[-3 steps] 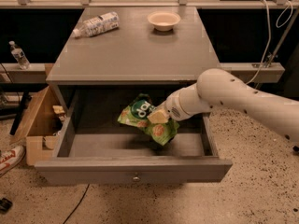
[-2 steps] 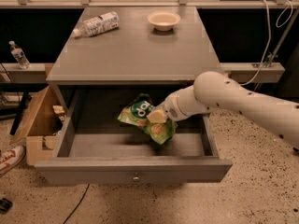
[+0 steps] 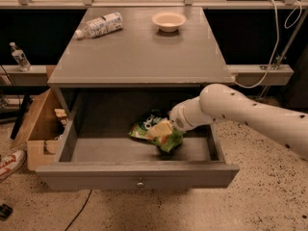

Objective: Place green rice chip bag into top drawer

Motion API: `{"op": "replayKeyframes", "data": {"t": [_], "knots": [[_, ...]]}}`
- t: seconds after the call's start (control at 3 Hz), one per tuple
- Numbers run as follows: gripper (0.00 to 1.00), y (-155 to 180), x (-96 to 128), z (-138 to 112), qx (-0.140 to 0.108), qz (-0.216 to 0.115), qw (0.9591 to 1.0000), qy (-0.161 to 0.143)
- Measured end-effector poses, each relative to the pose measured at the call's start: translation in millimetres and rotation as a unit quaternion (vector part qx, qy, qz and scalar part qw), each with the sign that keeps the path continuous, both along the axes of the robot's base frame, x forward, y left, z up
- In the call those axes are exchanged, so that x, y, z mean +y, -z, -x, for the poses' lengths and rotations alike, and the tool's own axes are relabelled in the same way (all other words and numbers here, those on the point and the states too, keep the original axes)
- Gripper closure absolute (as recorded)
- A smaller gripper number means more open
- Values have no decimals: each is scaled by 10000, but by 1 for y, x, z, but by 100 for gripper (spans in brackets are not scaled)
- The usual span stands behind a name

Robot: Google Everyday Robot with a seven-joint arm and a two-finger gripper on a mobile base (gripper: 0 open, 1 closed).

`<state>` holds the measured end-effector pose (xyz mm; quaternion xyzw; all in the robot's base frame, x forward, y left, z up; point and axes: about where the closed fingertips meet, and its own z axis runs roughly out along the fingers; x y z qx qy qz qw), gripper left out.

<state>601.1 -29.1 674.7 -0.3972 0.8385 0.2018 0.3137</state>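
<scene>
The green rice chip bag (image 3: 143,125) is inside the open top drawer (image 3: 96,173), right of the middle and tilted, its lower end near the drawer floor. My gripper (image 3: 162,128) reaches in from the right on the white arm (image 3: 240,110) and is open at the bag's top. The drawer is pulled fully out, with its round knob (image 3: 140,183) at the centre of the front panel.
On the cabinet top (image 3: 139,57) a plastic bottle (image 3: 100,25) lies at the back left and a cream bowl (image 3: 169,20) stands at the back. A cardboard box (image 3: 41,129) is on the floor to the left. A small bottle (image 3: 20,57) stands on a left shelf.
The arm and gripper have shifted slightly to the left and lower into the drawer with the bag. The drawer has not moved.
</scene>
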Motion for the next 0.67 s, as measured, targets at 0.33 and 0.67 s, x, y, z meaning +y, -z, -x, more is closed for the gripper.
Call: {"op": "replayKeyframes", "data": {"t": [0.33, 0.67], "knots": [[0, -13, -24, 12, -138, 54, 9997, 200], [0, -50, -61, 32, -443, 150, 9976, 512]]}}
